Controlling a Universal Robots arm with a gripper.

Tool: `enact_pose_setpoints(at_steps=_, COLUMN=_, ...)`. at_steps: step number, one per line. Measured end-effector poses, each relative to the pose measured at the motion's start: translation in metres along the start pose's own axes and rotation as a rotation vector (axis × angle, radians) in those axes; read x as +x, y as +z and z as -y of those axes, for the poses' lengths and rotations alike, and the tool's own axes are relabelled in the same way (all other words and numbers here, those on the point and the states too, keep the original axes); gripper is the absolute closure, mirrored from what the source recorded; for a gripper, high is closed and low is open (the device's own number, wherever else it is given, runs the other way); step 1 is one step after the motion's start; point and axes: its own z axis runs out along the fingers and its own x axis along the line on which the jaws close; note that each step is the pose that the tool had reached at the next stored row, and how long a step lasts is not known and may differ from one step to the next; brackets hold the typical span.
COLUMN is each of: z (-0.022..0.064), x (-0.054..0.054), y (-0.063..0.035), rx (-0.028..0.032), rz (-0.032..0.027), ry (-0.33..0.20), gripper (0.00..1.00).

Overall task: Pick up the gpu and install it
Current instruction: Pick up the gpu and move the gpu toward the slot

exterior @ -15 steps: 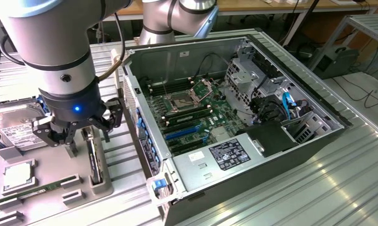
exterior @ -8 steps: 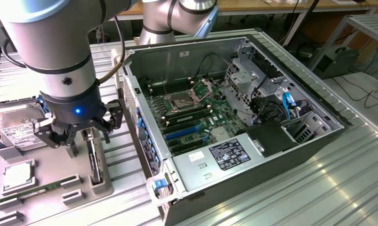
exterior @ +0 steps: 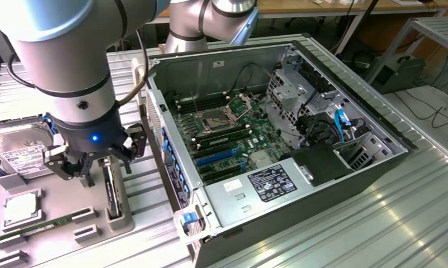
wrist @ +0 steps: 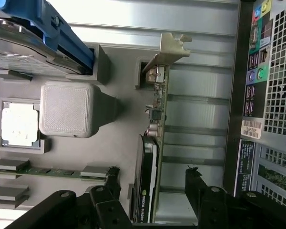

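Over the gray plastic holder tray point(wrist: 119, 138), the black gripper point(wrist: 152, 174) straddles the upright thin dark gpu card point(wrist: 156, 119), its fingers point(wrist: 194, 186) spread wide and touching nothing. The card's label reads NVIDIA Quadro.

Light fell bright and even from overhead. In the exterior view the ribbed tabletop point(exterior: 372, 223) glared pale on the exterior view's right. The arm point(exterior: 60, 61) carried soft highlights along its grey shell, and a small blue lamp point(exterior: 95, 137) glowed on its wrist. The inside of the computer case point(exterior: 208, 70) lay dimmer, darkest around its drive cage point(exterior: 298, 95). In the wrist view the tabletop slats washed out nearly white, the processor point(wrist: 20, 125) burned pale, the jaws stood as black shapes, and the grey block point(wrist: 66, 109) threw a soft shadow.
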Motion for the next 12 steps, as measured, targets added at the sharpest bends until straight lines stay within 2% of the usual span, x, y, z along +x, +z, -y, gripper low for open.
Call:
enact_pose_setpoints(at_steps=1, z=0.0000, x=0.000, y=0.0055, rx=0.0006, rz=0.0000, ry=0.000, gripper=0.34)
enact_pose_setpoints(at_steps=2, z=-0.0033, x=0.000, y=0.0113, rx=0.0040, rz=-0.0003, ry=0.000, gripper=0.34)
enact_pose_setpoints(at_steps=4, z=-0.0041, x=0.003, y=0.0277, rx=0.0040, rz=-0.0003, ry=0.000, gripper=0.34)
enact_pose_setpoints(at_steps=5, z=-0.0040, x=0.003, y=0.0313, rx=0.0041, rz=-0.0003, ry=0.002, gripper=0.34)
enact_pose_setpoints(at_steps=6, z=-0.0040, x=0.003, y=0.0313, rx=0.0041, rz=-0.0003, ry=0.002, gripper=0.54)
enact_pose_setpoints(at_steps=7, z=-0.0040, x=0.003, y=0.0313, rx=0.0040, rz=-0.0003, ry=0.002, gripper=0.67)
enact_pose_setpoints(at_steps=12, z=-0.0042, x=0.006, y=0.0315, rx=0.0040, rz=-0.0002, ry=0.002, gripper=0.67)
